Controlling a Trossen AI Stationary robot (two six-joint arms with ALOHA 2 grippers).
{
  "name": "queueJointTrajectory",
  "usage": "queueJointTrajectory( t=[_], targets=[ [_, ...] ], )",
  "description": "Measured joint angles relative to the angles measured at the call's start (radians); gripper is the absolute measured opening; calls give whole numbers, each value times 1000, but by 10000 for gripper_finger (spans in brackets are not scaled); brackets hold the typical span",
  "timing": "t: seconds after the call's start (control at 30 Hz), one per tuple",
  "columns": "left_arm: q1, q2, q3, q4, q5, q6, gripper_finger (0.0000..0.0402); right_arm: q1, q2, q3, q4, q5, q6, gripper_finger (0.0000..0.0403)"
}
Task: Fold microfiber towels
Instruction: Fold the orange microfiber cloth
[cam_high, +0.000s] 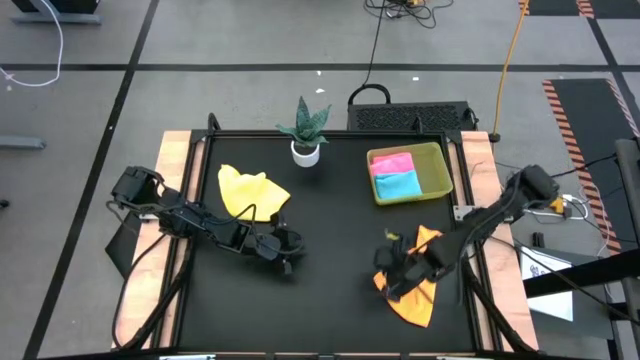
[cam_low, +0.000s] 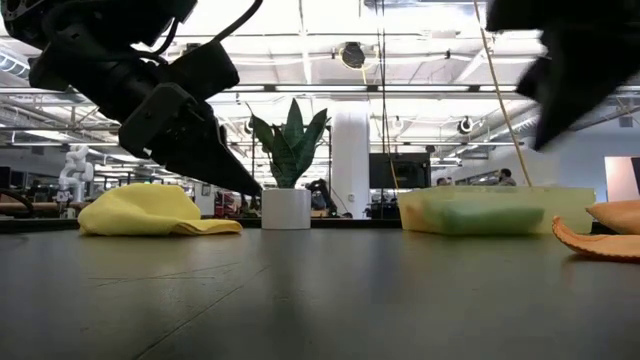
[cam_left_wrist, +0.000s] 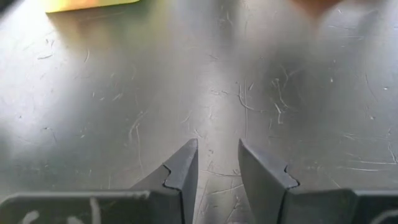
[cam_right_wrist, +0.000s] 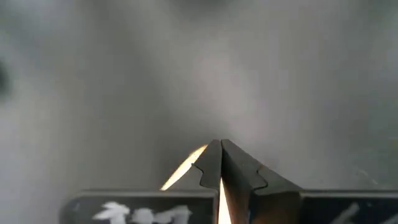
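1. High view: right gripper hovers above the orange towel, near right of the black table. Yellow towel lies crumpled far left. Pink towel and blue towel sit folded in the tray.
2. Low view: left gripper hangs just above the table; lab room behind, plant far.
3. Left wrist view: fingers slightly parted, empty.
4. Right wrist view: fingers pressed together, orange cloth showing behind them; not pinched. Likely step: folding orange; next needs an edge drawn across.
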Motion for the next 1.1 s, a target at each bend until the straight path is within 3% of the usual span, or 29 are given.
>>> queueJointTrajectory(
  t=[0.17, 0.43, 0.7, 0.9, 1.1],
  targets=[
    [0, 0, 0, 2, 0, 32, 118, 55, 146, 70, 25, -141, 69, 0],
    [3, 0, 0, 78, 1, 131, 117, 66, 226, 126, 99, -185, 76, 11],
    [23, 0, 0, 133, 56, 196, 118, -58, 226, 126, 309, -360, -55, 99],
    [35, 0, 0, 122, 71, 165, 118, -109, 226, 126, 323, -366, -223, 168],
    [29, 0, 0, 120, 107, 127, 118, -114, 218, 125, 317, -407, -348, 189]
  ],
)
